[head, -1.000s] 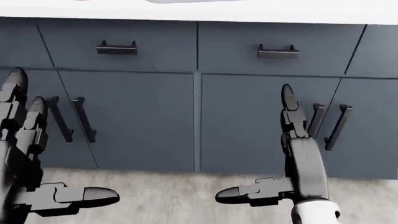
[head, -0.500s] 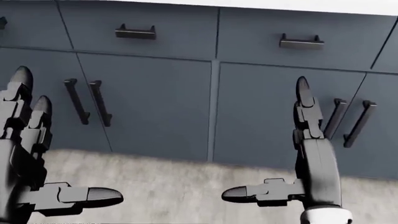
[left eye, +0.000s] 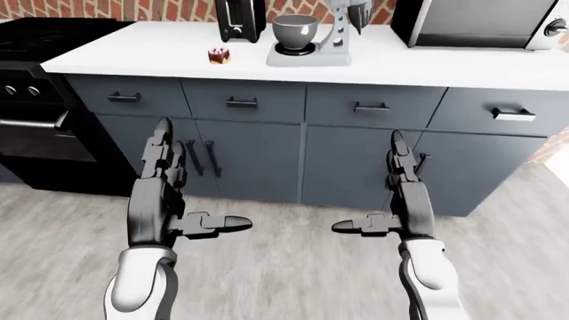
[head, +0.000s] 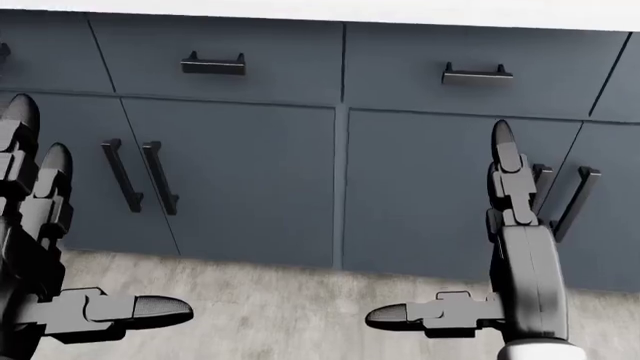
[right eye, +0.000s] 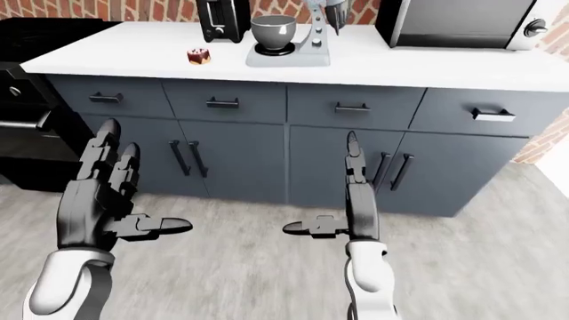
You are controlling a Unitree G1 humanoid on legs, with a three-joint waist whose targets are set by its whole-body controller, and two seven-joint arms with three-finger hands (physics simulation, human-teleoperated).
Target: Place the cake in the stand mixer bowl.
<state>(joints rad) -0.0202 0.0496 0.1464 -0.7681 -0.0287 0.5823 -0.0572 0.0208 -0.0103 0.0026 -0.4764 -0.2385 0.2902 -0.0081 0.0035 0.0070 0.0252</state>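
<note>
As the head view shifted slightly, both hands (left eye: 191, 223) (left eye: 382, 223) stay open, the cake (left eye: 219, 56) untouched.

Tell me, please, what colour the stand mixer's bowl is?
Silvery grey metal; the bowl shows best in the left-eye view.

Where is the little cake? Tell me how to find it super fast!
Look along the long white counter above the dark blue cabinets. Near its middle stands a silver stand mixer with a shiny bowl, and a black toaster to the left of that. The cake sits alone on the counter below the toaster: tiny, pink and brown, the only colourful thing there.
</note>
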